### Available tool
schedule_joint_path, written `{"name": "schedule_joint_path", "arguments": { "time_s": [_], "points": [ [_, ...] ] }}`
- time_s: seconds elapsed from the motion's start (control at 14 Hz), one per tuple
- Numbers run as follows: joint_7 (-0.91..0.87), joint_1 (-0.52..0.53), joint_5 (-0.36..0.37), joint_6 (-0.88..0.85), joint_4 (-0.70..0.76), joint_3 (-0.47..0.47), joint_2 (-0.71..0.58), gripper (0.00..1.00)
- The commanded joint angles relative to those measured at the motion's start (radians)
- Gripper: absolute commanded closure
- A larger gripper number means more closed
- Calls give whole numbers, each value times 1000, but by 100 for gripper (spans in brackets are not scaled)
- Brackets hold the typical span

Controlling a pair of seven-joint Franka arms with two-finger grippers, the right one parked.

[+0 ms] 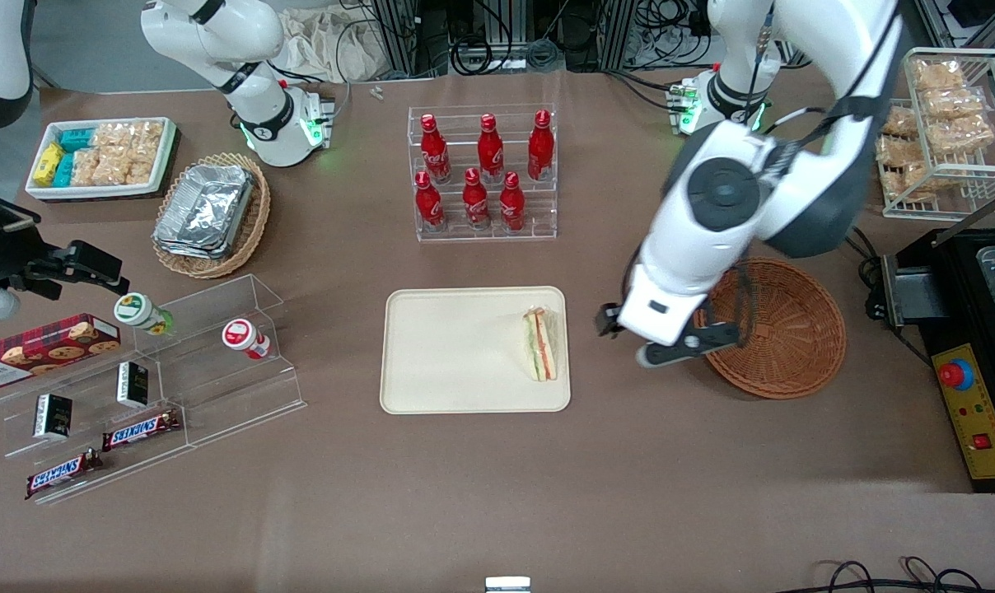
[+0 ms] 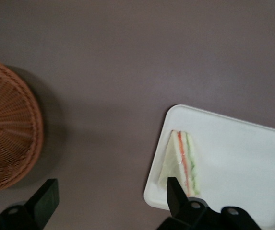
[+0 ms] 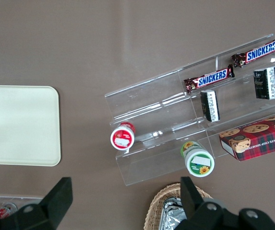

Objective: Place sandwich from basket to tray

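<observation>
The sandwich [image 1: 541, 344] [image 2: 181, 163], a pale wedge with orange-red and green layers, lies on the cream tray [image 1: 456, 354] [image 2: 243, 158] close to the tray's edge toward the working arm's end. The round reddish-brown basket [image 1: 782, 329] [image 2: 7, 129] holds nothing that I can see. My gripper [image 1: 642, 329] [image 2: 111, 199] hovers over bare table between tray and basket. It is open, with nothing between its black fingers [image 2: 175, 196].
A clear rack of red bottles [image 1: 485, 173] stands farther from the front camera than the tray. Toward the parked arm's end are a clear stepped shelf with snacks [image 1: 151, 387], a tan basket of foil containers [image 1: 209, 214] and a white bin [image 1: 102, 156]. A wire rack [image 1: 950, 132] and black box [image 1: 975, 354] flank the basket.
</observation>
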Motion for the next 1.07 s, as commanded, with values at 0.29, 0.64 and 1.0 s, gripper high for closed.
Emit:
{"name": "schedule_joint_path", "arguments": {
  "time_s": [0.29,0.64,1.0],
  "points": [
    [466,214,-142,-361,-6,117,-211,0],
    [589,186,-141,-461,-85,267,-375,0],
    [586,174,-125,-460,-15,266,-334,0]
  ]
}}
